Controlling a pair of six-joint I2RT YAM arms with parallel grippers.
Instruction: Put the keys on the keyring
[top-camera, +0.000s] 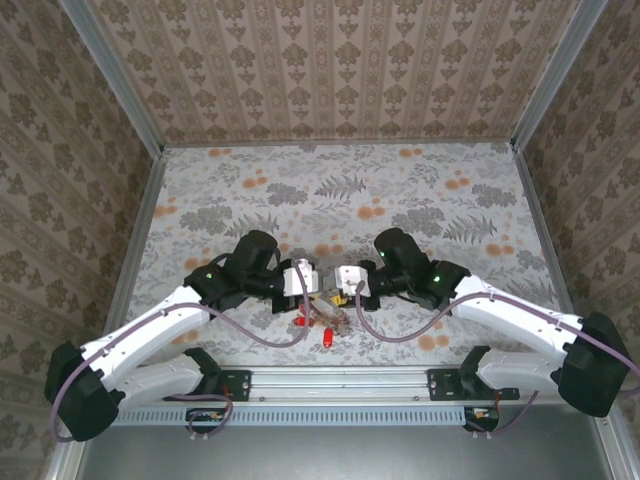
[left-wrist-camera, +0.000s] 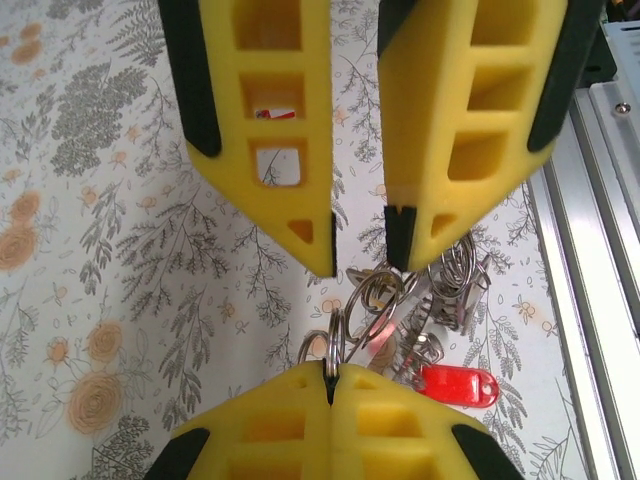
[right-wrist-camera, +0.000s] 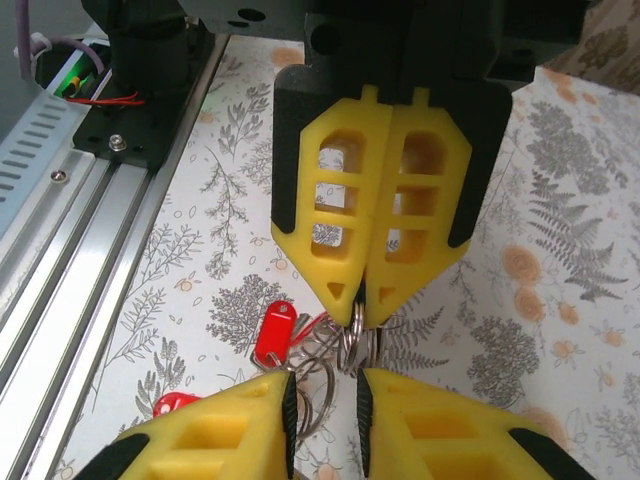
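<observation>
Left gripper (left-wrist-camera: 330, 372) pinched fully closed on the edge of the grey keyring (left-wrist-camera: 334, 345), which stands upright at its fingertips. Right gripper (left-wrist-camera: 360, 262) faces it tip to tip, jaws partly apart, grasping nothing. Keys (left-wrist-camera: 455, 385), two with red tags, lie clustered just beside the left gripper on the floral bench (left-wrist-camera: 120, 250).

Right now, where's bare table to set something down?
Free: far half of the table, side wall to side wall, up to the back wall. Crowded: near centre, where left gripper, right gripper, keyring and keys bunch beside the rail; left arm and right arm overhang the near corners.
</observation>
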